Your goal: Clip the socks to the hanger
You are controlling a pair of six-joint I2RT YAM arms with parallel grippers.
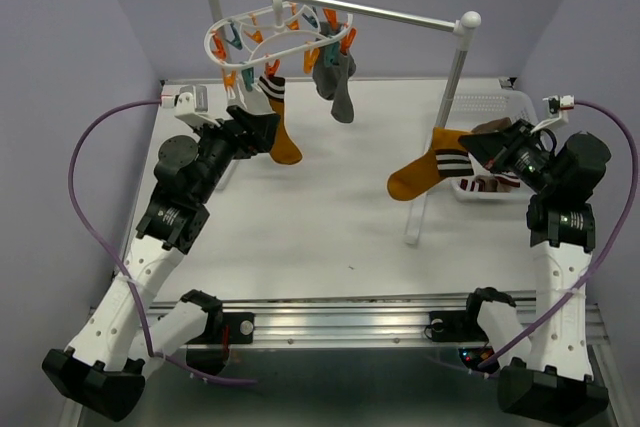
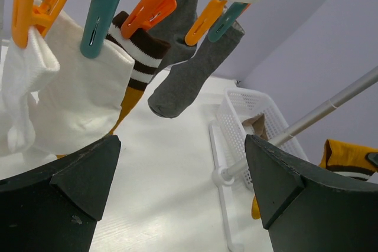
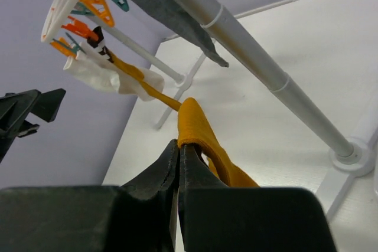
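Mustard-orange knit is being pinched between the closed fingers of the right gripper. It is a soft mustard-orange sock with a brown-and-white striped cuff, and it is being carried in the air. It is hanging below the silver metal rail stand with white ball-topped posts, well apart from the white plastic oval hanger with orange and teal clips.

Across the white table, the left gripper is being held wide open just beneath the hanger, with nothing between its jaws.

On that hanger, a matching mustard sock, grey socks and white socks are already being gripped by clips, so the job is judged to be well under way. The carried sock is not yet clipped. More fabric is being glimpsed in the white perforated plastic basket at the right edge, so further socks are thought to be left.

How many are lying in the basket is not being shown, the right arm being in front of it. The hanger's hook is being cut off in both wrist views, and which clips are free is hard to make out.
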